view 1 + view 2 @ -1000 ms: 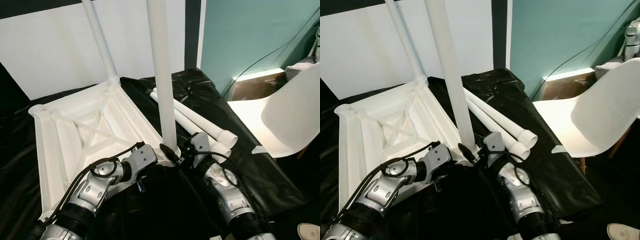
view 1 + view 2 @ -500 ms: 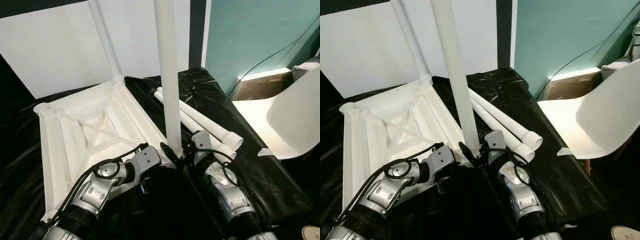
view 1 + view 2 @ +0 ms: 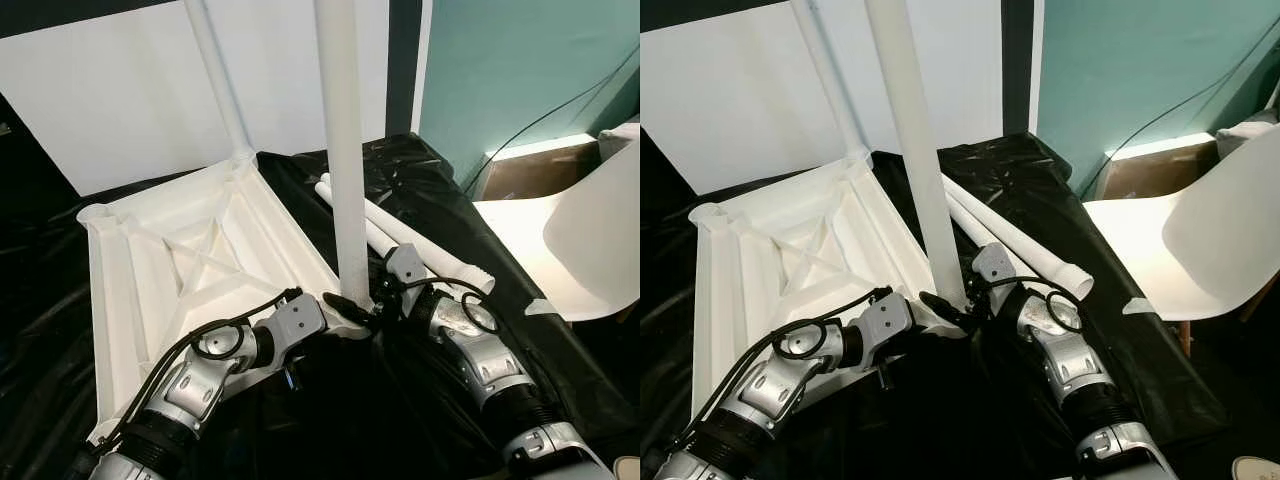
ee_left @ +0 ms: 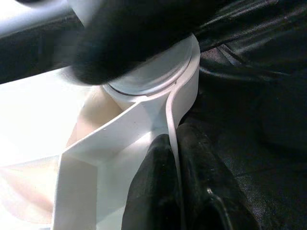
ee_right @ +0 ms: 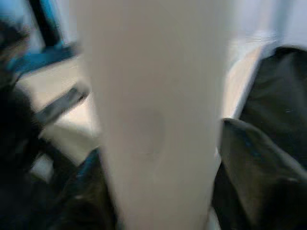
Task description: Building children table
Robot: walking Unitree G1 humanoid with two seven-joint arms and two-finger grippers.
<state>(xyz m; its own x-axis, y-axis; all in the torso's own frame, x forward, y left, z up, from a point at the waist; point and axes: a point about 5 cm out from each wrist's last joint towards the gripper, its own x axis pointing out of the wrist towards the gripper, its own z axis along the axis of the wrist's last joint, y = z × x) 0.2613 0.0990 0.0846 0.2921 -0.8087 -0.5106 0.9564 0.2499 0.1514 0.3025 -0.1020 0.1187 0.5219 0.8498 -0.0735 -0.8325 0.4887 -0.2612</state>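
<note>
leg (image 3: pixel 342 150) betw. right gripper (image 3: pixel 378 300) fingers

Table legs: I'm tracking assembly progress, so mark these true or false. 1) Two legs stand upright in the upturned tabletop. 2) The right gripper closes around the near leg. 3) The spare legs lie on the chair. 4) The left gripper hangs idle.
1) True: the near leg and the far leg stand in corners of the tabletop.
2) True: the right gripper has a finger on each side of it.
3) False: the spare legs lie on the black sheet, beside the chair.
4) False: the left gripper pinches the tabletop's rim.
</note>
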